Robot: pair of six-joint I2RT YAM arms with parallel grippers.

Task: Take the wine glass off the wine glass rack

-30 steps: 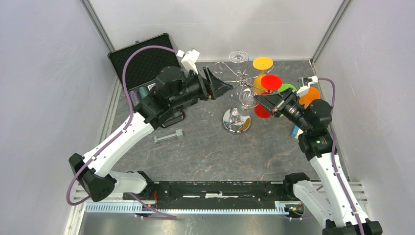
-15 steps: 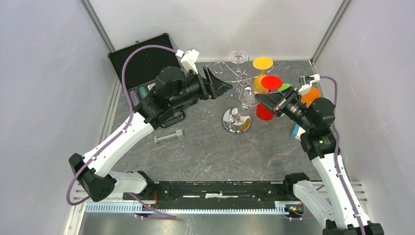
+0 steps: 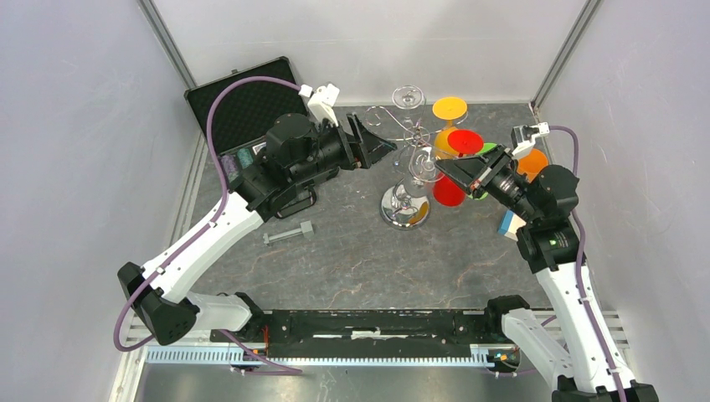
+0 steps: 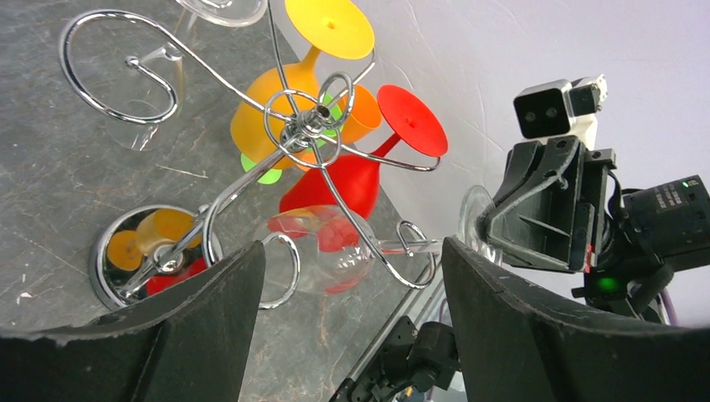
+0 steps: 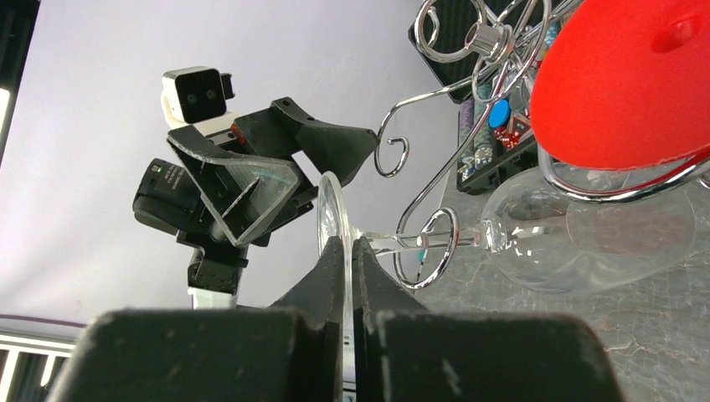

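A clear wine glass [image 5: 586, 234] lies sideways, its stem threaded through a curled hook [image 5: 439, 247] of the chrome wine glass rack [image 3: 405, 207]. My right gripper [image 5: 347, 243] is shut on the glass's thin foot disc [image 5: 329, 201], to the right of the rack [image 5: 469, 50]. The left gripper [image 4: 352, 247] stands open on the rack's left side, nothing between its fingers; the bowl [image 4: 322, 251] shows beyond them. From above, the glass [image 3: 424, 167] hangs between left gripper [image 3: 378, 138] and right gripper [image 3: 441, 170].
Another clear glass [image 3: 408, 96] hangs at the rack's far side. Yellow [image 3: 450, 107], red [image 3: 463, 141] and orange [image 3: 532, 159] plastic glasses crowd behind and right of it. An open black case [image 3: 243, 109] lies at back left, a bolt [image 3: 289, 234] in front.
My right wrist has swung slightly rightward and back while its jaws keep pinching the glass foot. The left gripper stays almost where it was, still open.
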